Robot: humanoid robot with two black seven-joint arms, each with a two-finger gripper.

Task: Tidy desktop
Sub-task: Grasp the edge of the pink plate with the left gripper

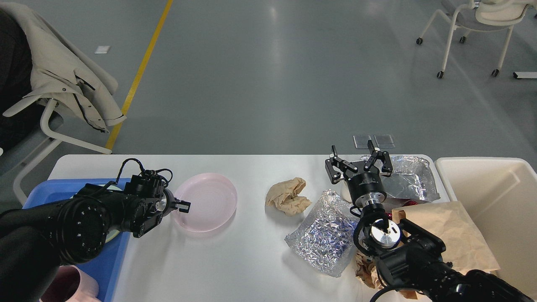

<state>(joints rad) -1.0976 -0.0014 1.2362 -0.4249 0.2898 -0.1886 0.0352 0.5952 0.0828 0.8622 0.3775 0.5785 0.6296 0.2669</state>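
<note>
My left gripper (183, 206) at pink plate (206, 202) near rim, jaws look clamped on it, likely to drag toward blue tray (110, 263). Right gripper (358, 161) jaws apart, idle above foil wrappers (325, 233). Worktop (235, 268) beneath both.

2 black arms, white-dotted left arm (79, 226), looped black cables, silver ring on right arm (369, 197)

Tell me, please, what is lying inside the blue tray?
In the blue tray, only a pink cup and a pale green plate's edge show; the left arm covers the rest.
</note>
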